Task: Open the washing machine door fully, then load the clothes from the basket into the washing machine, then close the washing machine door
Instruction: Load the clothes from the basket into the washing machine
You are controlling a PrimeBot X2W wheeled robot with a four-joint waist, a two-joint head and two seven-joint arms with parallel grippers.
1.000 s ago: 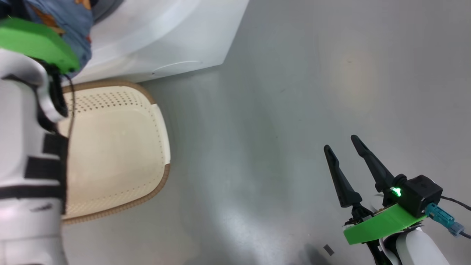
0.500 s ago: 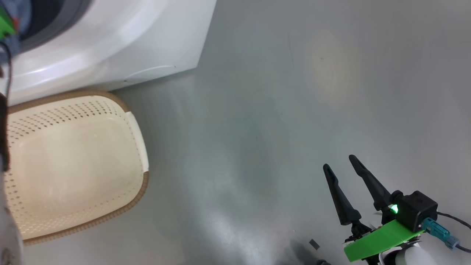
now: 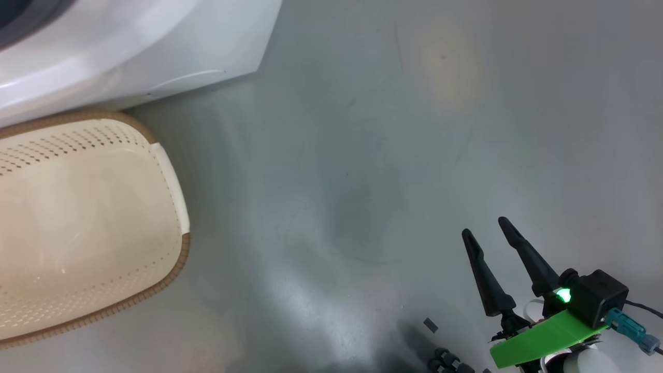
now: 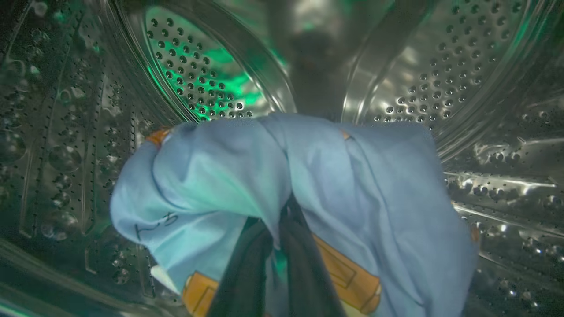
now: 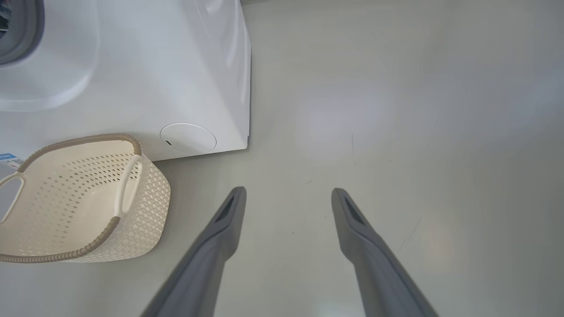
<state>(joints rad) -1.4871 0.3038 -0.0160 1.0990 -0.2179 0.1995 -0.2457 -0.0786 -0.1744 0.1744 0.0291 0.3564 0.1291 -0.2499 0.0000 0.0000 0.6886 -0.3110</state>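
The right gripper [image 3: 485, 228] hung low at about five o'clock in the head view. Its two dark fingers were spread wide and empty, tips aimed toward eleven o'clock, with the green wrist plate [image 3: 544, 336] behind them. The left gripper [image 4: 278, 222] had its fingers pressed together, seemingly pinching a fold of the clothes [image 4: 352, 176], though fabric hid the tips.

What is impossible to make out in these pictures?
- Left wrist view: light-blue printed cloth hides the left claw tips and the steel perforated drum floor.
- Head view: cream perforated plastic basket is cut by the left edge.
- Right wrist view: small blue label is cut off, unreadable.
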